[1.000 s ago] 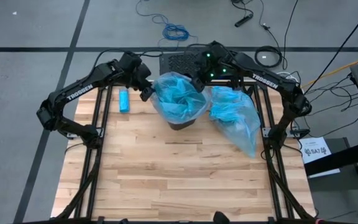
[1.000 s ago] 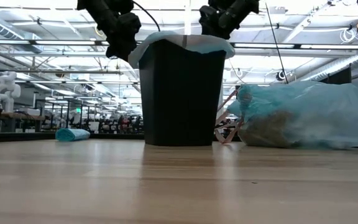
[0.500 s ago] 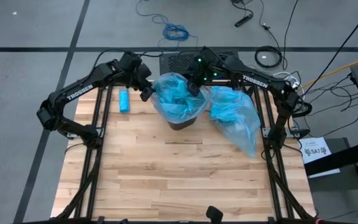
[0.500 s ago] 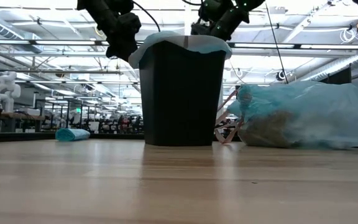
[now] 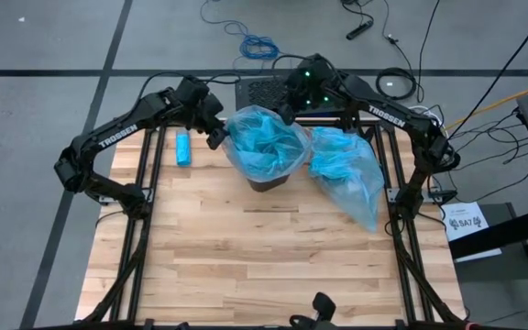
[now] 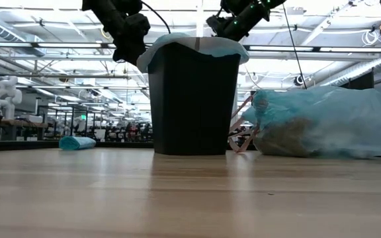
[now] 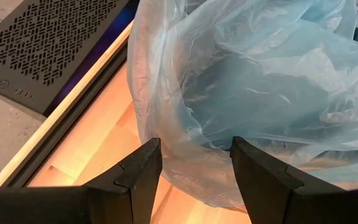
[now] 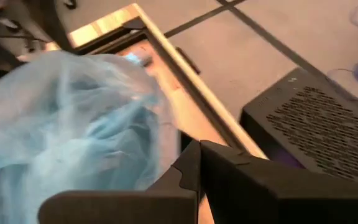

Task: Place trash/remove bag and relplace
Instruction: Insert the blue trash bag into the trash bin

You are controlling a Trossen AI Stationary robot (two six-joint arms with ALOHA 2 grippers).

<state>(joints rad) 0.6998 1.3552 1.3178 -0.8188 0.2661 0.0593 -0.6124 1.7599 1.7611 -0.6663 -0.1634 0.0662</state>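
The right gripper (image 5: 289, 112) is lifting back from the far rim of the black bin (image 6: 192, 99); half a second ago it was lower, at the liner's edge. Its fingers are pressed together and empty. This probably means the new blue liner (image 5: 262, 142) is nearly seated and the replacing step is finishing.

The left gripper (image 7: 194, 163) is waiting at the bin's left rim, fingers apart, with liner plastic between them, though whether it is touching them is unclear.

Counted, largest first: one table (image 5: 273, 257), two arms, one bin, one full bag (image 5: 348, 174) lying just right of the bin and holding the trash (image 6: 286, 139), one small blue oblong (image 5: 182, 148) at the left.
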